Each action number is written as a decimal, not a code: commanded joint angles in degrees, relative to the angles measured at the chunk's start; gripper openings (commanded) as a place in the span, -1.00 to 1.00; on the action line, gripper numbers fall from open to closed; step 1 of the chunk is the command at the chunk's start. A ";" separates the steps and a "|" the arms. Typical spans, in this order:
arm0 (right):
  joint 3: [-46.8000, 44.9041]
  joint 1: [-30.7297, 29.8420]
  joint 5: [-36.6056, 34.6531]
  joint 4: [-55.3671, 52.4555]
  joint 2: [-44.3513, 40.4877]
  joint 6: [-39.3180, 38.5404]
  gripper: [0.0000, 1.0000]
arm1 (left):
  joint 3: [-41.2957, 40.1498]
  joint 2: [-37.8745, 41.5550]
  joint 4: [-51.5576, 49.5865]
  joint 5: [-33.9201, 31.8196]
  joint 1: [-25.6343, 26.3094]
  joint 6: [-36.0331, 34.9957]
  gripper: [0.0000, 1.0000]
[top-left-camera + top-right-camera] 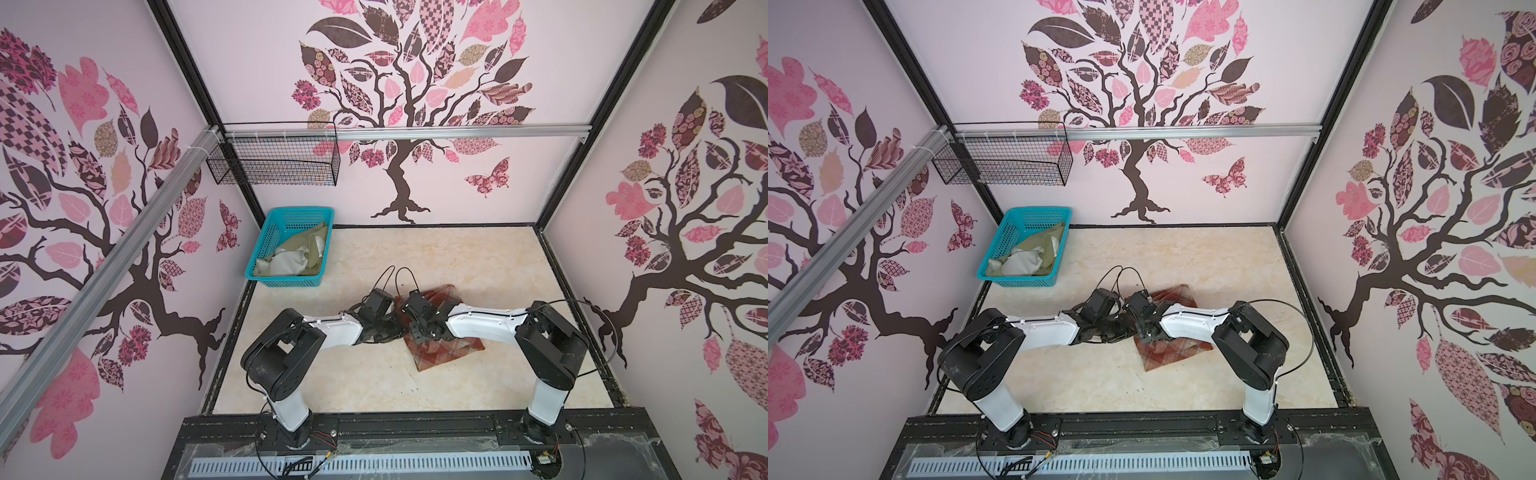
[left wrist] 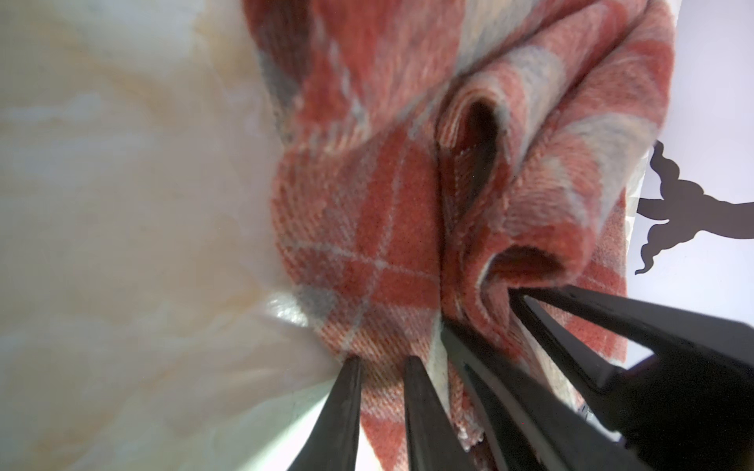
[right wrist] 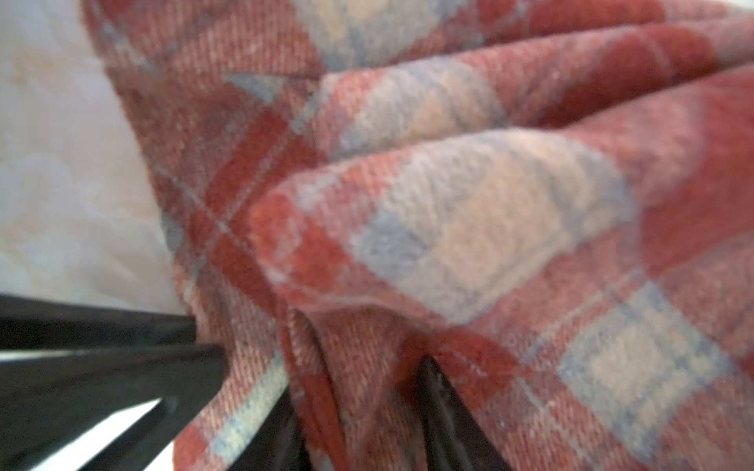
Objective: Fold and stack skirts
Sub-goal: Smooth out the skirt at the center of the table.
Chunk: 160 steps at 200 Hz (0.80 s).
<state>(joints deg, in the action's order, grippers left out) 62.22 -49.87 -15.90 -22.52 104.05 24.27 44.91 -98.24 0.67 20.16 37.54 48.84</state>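
The rust-red and cream plaid skirt (image 1: 451, 353) (image 1: 1169, 353) lies folded on the table, right of centre. Both arms meet at its left edge. In the left wrist view my left gripper (image 2: 381, 363) is still slightly open, closing on an edge of the plaid skirt (image 2: 367, 228). The right gripper's fingers (image 2: 571, 326) push into a fold just beside it. In the right wrist view my right gripper (image 3: 363, 383) has its jaws apart, with bunched layers of the plaid skirt (image 3: 489, 224) between them. The olive-green skirt (image 1: 291, 257) (image 1: 1030, 259), pale lining showing, lies crumpled in the basket.
The turquoise plastic basket (image 1: 286, 283) (image 1: 1017, 281) stands at the table's back left corner. A black wire basket (image 1: 274, 162) hangs on the rail above it. Patterned walls enclose the pale marble table (image 1: 457, 257) on three sides.
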 commanded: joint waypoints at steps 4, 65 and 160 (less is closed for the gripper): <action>-0.40 -0.24 -1.53 -1.54 3.27 0.69 -0.33 | -1.01 0.63 -1.16 -0.30 0.29 -1.11 -0.57; -0.43 -0.28 -2.32 -1.29 0.58 -0.01 -0.97 | -0.69 0.28 -1.37 -0.21 0.36 -1.14 -0.60; 3.22 -1.25 2.06 -4.85 -8.13 0.51 -1.00 | 0.05 -1.04 -0.93 -0.26 0.80 -0.85 -0.62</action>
<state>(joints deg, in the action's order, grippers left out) 62.76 -50.30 -15.70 -24.99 98.43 24.23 44.91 -98.26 0.14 20.14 37.95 48.21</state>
